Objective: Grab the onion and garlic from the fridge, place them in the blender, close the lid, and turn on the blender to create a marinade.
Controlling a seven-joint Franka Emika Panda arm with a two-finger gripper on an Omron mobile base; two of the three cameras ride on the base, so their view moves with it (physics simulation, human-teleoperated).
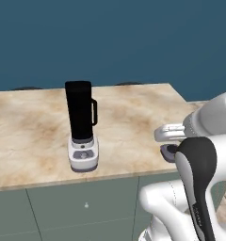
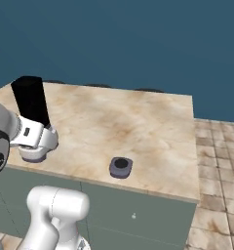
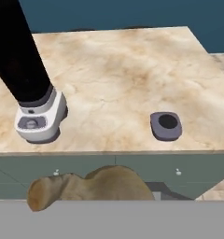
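Nearest the hand camera, a dull tan-brown lump, the garlic (image 3: 93, 187), sits right at the gripper's end. The finger tips are hidden behind it, but the jaws are drawn nearly together, so I judge the gripper is clamped on the garlic.

Beyond it, near the front edge of the marble counter (image 1: 133, 117), the lid (image 2: 121, 167) lies flat, well apart from the blender (image 1: 82, 127), which stands upright to its left with the jar top open.

The step in hand looks like carrying the garlic to the jar. To do it well:

1. Lift the hand above the jar's rim before moving sideways, so neither finger knocks the tall black jar or its side handle.
2. Centre the garlic over the jar mouth, then lower slightly before letting go, so the small lump drops inside rather than bouncing off the rim.
3. Keep clear of the lid on the way across.
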